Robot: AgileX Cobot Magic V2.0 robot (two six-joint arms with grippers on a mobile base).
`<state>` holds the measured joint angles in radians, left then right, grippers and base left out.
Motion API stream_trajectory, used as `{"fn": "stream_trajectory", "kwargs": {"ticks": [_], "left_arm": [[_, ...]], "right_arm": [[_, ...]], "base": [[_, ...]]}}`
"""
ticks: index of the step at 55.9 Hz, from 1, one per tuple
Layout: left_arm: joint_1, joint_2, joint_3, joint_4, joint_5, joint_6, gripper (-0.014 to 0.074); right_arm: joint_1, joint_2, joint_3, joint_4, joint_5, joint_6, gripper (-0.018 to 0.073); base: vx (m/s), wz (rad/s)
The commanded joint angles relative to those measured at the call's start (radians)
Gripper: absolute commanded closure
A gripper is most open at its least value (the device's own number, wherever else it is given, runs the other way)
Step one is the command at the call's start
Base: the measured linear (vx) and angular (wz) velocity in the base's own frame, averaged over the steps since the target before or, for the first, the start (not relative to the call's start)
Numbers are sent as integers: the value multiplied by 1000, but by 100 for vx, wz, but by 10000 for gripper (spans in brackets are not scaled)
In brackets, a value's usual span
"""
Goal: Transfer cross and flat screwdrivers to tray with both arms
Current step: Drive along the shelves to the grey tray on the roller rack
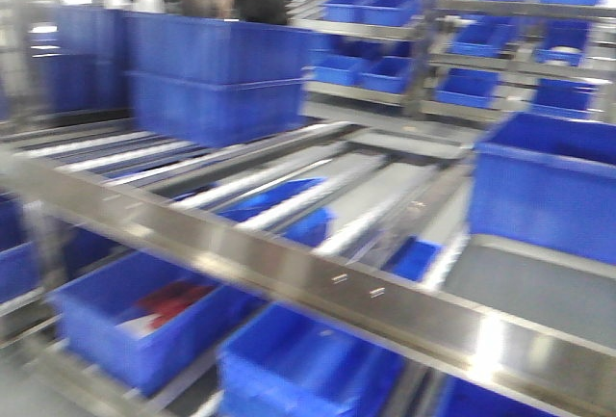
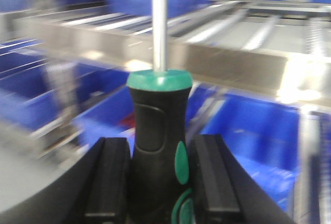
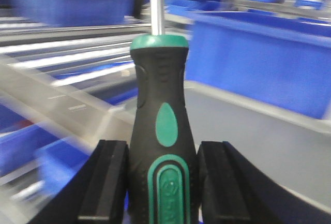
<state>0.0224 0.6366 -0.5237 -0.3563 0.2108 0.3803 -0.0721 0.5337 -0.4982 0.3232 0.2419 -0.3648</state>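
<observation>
Pinching a screwdriver [image 2: 155,125] by its black-and-green handle, the left claw [image 2: 158,182] faces blurred blue bins [image 1: 549,186]; the right claw [image 3: 161,182] clamps a second screwdriver [image 3: 160,84] likewise, shafts pointing outward.

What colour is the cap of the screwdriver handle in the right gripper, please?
The screwdriver cap is green, the handle black; right wrist view shows it best.

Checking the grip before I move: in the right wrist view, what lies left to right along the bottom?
Black finger of the right tool → screwdriver, black-and-green handle, shaft pointing up → the tool's other finger. Both fingers look pressed against the handle.
</observation>
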Motion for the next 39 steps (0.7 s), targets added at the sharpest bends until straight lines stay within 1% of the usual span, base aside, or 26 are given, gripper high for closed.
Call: {"fn": "stream_trajectory", "kwargs": {"ticks": [1, 20, 39], "left_arm": [[-3, -4, -32, -16, -93, -3, 599], [-3, -4, -32, -16, -93, -3, 599], [-3, -3, -32, -16, -93, -3, 599]], "right_arm": [[1, 0, -34, 5, -91, -6, 564], [1, 0, -34, 5, -91, -6, 564], [1, 0, -34, 5, -91, -5, 564]], "base": [[41, -79], [33, -68], [20, -54]]}}
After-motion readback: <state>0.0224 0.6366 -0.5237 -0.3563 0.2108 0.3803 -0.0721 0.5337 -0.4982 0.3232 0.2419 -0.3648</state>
